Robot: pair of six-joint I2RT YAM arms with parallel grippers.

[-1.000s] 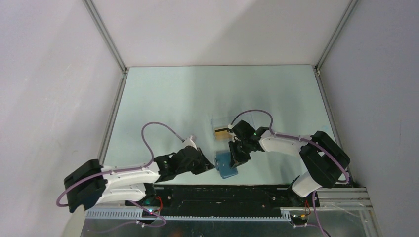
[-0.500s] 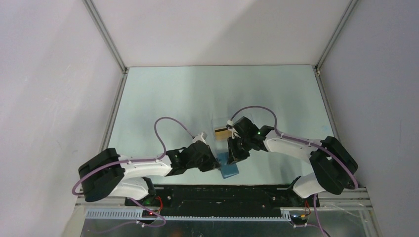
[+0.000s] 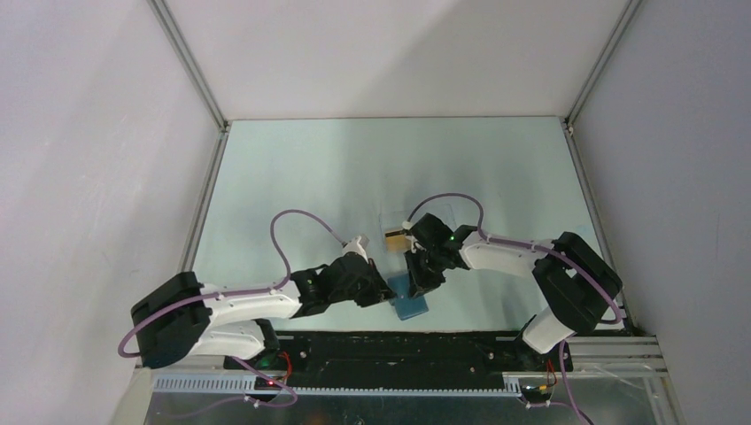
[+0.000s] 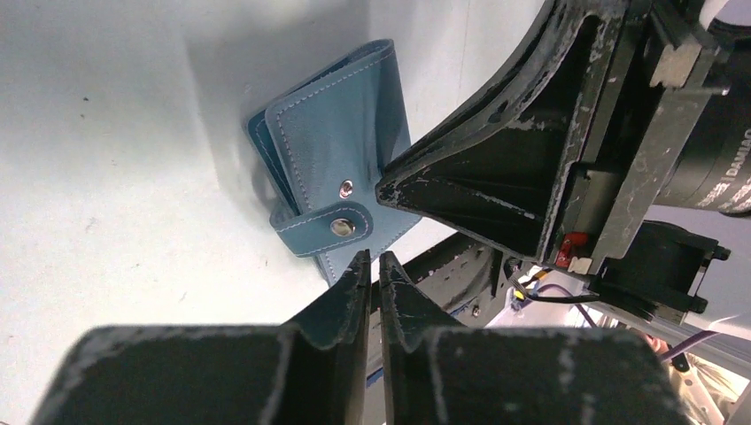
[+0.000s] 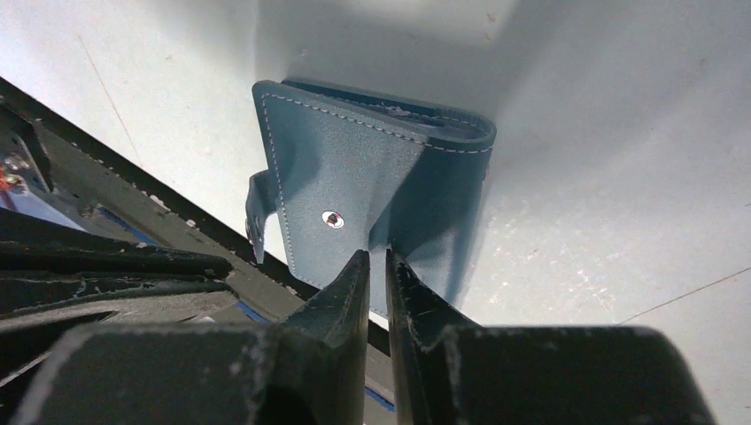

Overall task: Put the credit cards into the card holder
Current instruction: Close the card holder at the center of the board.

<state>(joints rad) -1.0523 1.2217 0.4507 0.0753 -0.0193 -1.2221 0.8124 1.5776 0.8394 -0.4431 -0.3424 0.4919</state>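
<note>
The card holder [image 3: 410, 305] is a small blue wallet with pale stitching round its edges, folded shut and lying flat on the worktop [image 3: 310, 177] close to the near edge. Its clasp tab [image 4: 323, 228] curls round one edge of the cover with its snap sitting beside the metal stud [image 4: 346, 188] rather than pressed onto it (in the right wrist view the tab hangs loose off the side). One credit card [image 3: 395, 237], orange-gold and lying flat, shows only in part a little farther up the worktop, apart from the holder.
</note>
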